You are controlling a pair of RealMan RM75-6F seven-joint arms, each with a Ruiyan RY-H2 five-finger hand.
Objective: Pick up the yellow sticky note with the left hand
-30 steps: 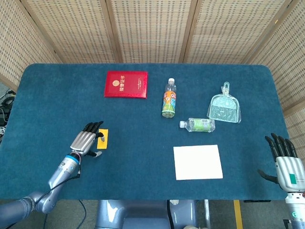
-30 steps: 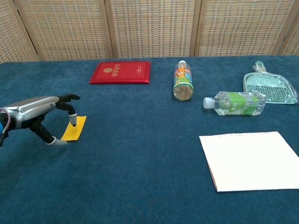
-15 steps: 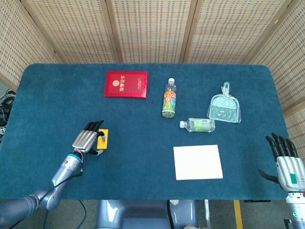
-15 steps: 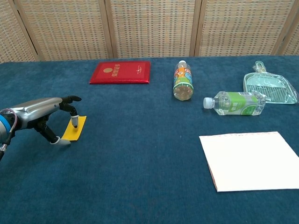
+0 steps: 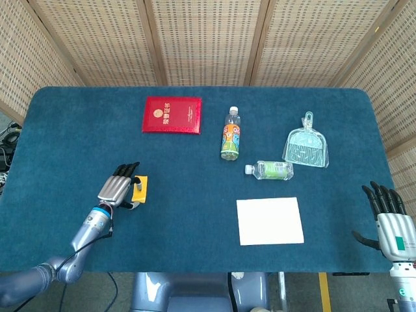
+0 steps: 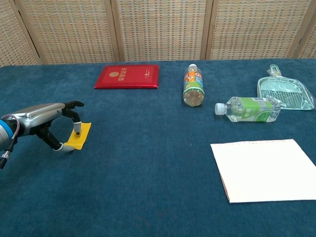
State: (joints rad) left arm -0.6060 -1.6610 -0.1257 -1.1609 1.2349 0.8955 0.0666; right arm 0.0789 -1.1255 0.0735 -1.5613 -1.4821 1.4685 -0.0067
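The yellow sticky note (image 5: 140,188) (image 6: 80,135) lies flat on the blue table (image 5: 195,162) at the front left. My left hand (image 5: 117,189) (image 6: 43,121) arches over its left side. One fingertip (image 6: 77,132) presses down on the note, and the thumb tip touches its near corner. The other fingers are curled together and the note is not lifted. My right hand (image 5: 389,216) hangs at the table's front right corner, fingers apart and holding nothing; the chest view does not show it.
A red booklet (image 5: 171,115) lies at the back left. Two bottles lie mid-table, one orange-labelled (image 5: 231,135) and one green-labelled (image 5: 270,170), with a clear dustpan (image 5: 306,147) to their right. A white sheet (image 5: 270,221) lies at the front right.
My left hand has settled slightly lower and nearer the note, and the thumb tip has crept in to its near corner. The note stays on the table. The right hand has not moved.
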